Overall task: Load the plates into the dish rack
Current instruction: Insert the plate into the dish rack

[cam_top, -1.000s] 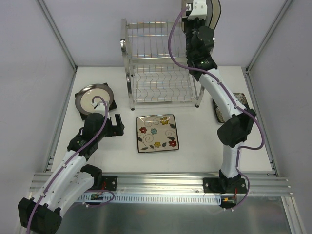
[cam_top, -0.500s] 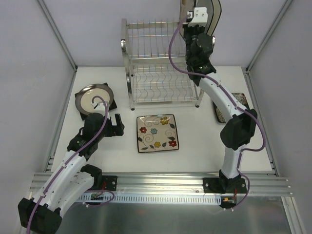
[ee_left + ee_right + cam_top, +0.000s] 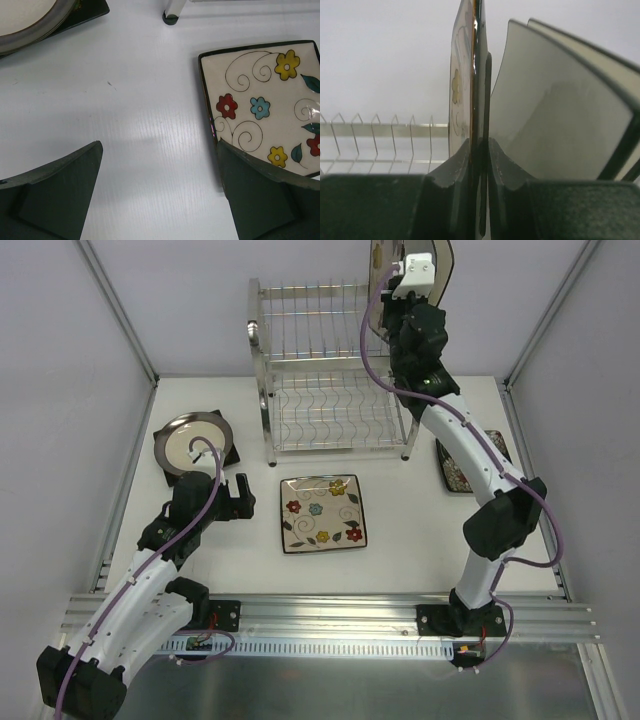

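My right gripper (image 3: 480,145) is shut on the rim of a cream flowered plate (image 3: 462,75), held upright on edge. A pale dark-rimmed plate (image 3: 560,100) stands just right of it; I cannot tell whether it is pinched too. In the top view both are high above the right end of the chrome dish rack (image 3: 330,380), by the right gripper (image 3: 405,255). Another flowered plate (image 3: 322,512) lies flat in front of the rack. My left gripper (image 3: 240,497) is open and empty over bare table, just left of that plate (image 3: 265,110).
A round cream plate (image 3: 190,438) rests on a black square plate (image 3: 226,452) at the left. A dark plate with white flowers (image 3: 455,468) lies at the right, beside the right arm. A rack foot (image 3: 171,17) shows in the left wrist view. Frame posts border the table.
The right arm has swung its wrist and elbow a little to the right with the plate held high, uncovering more of the dark plate at the right. The left arm has not moved.
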`<state>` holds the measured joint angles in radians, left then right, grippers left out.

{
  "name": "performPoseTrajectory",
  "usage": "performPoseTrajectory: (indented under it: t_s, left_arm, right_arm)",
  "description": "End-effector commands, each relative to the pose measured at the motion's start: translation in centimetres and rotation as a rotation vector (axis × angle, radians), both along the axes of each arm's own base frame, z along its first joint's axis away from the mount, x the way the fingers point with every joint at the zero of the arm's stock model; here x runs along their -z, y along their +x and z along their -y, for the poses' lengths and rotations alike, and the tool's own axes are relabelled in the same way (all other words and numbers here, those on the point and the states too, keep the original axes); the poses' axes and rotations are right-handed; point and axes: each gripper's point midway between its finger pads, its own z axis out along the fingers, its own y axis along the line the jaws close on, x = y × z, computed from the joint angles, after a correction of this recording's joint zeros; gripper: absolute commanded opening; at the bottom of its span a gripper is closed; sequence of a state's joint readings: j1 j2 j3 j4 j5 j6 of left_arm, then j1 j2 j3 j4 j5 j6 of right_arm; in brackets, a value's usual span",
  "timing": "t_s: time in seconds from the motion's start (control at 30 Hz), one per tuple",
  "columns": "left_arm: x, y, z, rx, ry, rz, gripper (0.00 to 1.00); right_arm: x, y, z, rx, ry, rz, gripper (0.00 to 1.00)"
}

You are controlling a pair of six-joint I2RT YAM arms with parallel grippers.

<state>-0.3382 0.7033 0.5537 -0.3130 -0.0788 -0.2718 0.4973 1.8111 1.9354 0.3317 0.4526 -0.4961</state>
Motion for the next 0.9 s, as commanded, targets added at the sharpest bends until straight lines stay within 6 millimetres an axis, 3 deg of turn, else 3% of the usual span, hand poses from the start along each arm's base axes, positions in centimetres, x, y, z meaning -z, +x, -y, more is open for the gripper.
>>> performPoseTrajectory:
  t_s: [0.0,0.1,0.23,0.63,0.87]
  left_arm:
    - [-1.5,0.5,0.1,0.016,-0.009,0.05,0.99]
    - [-1.5,0.5,0.1,0.014,-0.012,0.054,0.99]
    - [-1.7,0.4,0.1,0.015,-0.014,0.061,0.99]
    - [-1.9,0.4,-0.2,0.003,-0.011,0.075,0.99]
    - [-2.1,0.5,-0.2,0.003,-0.009,0.08,0.99]
  right_arm:
    - [-3.3,-2.1,0.3,-0.039,0.04,0.047,0.01]
    - [-2.7,-2.2,0.4,-0.013,0.06,0.069,0.01]
    - [-4.5,-3.0,0.9,0.037,0.076,0.154,0.01]
    - [-12.8,-5.5,1.6,0.079,0.116,0.384,0.01]
    - [-15.2,-6.2,1.6,0.075,0.118,0.453,0.01]
